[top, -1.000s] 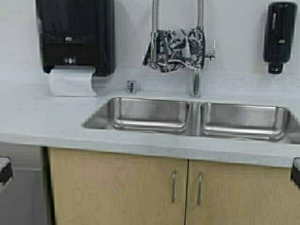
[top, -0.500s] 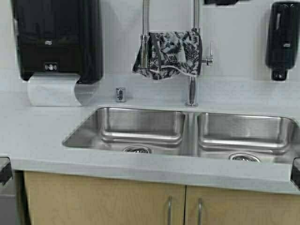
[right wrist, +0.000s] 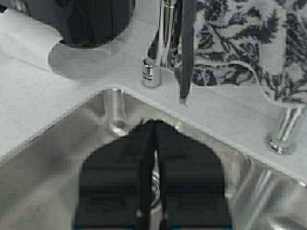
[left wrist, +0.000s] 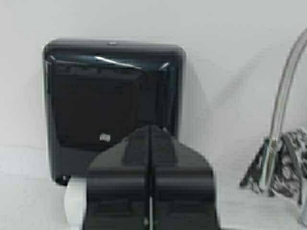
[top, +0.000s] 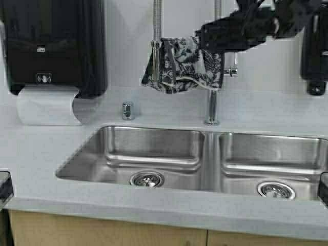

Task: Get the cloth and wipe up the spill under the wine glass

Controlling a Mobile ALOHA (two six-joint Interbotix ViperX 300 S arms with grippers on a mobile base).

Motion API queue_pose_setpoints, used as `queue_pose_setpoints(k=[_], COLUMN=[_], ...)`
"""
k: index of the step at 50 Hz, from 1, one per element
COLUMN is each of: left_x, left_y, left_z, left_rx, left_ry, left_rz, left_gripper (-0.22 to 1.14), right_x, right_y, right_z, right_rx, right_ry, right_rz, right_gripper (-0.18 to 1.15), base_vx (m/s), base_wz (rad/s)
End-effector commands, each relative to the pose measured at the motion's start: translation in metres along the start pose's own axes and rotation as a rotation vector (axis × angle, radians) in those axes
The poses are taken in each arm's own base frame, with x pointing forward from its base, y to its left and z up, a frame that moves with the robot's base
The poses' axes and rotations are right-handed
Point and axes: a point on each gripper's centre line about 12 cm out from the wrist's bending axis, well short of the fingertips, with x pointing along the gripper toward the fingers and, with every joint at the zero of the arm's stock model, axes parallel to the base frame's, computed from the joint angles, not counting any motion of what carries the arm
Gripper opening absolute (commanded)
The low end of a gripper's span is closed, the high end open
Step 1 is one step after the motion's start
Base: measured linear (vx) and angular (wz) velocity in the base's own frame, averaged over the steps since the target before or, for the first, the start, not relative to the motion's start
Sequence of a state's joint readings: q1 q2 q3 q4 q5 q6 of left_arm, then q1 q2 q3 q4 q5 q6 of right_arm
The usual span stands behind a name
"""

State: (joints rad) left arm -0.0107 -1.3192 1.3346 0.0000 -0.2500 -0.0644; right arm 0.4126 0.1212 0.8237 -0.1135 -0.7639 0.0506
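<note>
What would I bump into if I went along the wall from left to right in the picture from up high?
Paper towel box → little silver button → flowery cloth hanging on the tap → soap bottle on the far right. The right gripper hangs by the cloth's right edge; the left gripper shows only in its own wrist picture.

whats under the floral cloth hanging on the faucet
Below the white-and-navy floral cloth are the chrome faucet base, pale counter and double steel sink. The cloth covers part of the faucet neck.
</note>
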Motion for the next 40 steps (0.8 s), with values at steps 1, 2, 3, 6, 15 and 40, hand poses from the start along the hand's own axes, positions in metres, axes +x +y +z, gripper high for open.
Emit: queue_pose_setpoints(k=[1, 2, 3, 6, 15, 40], left_x=[-0.001, -0.002, -0.002, -0.003, -0.003, -0.004], left_y=[0.000, 0.000, 0.000, 0.000, 0.000, 0.000], left_z=[0.006, 0.006, 0.006, 0.007, 0.003, 0.002], left_rx=[-0.002, -0.001, -0.001, -0.003, -0.003, -0.001], left_ry=[-0.026, -0.031, -0.031, -0.028, 0.000, 0.008], left_rz=[-0.002, 0.000, 0.000, -0.001, 0.002, 0.002], left_gripper=[0.02, 0.02, 0.02, 0.02, 0.02, 0.02], right_x=[0.012, 0.012, 0.013, 0.015, 0.010, 0.025], right_y=[0.005, 0.006, 0.007, 0.009, 0.017, 0.017], right_z=[0.001, -0.001, -0.004, -0.008, -0.016, -0.040], right_rx=[-0.002, -0.001, 0.000, 0.002, 0.004, 0.009], right_ry=[-0.049, -0.051, -0.049, -0.059, -0.077, -0.059], right_rz=[0.019, 0.022, 0.023, 0.030, 0.051, 0.056], right_gripper=[0.52, 0.55, 0.58, 0.66, 0.90, 1.01], base_vx=[0.18, 0.18, 0.18, 0.18, 0.17, 0.14], base_wz=[0.04, 0.05, 0.06, 0.06, 0.05, 0.02])
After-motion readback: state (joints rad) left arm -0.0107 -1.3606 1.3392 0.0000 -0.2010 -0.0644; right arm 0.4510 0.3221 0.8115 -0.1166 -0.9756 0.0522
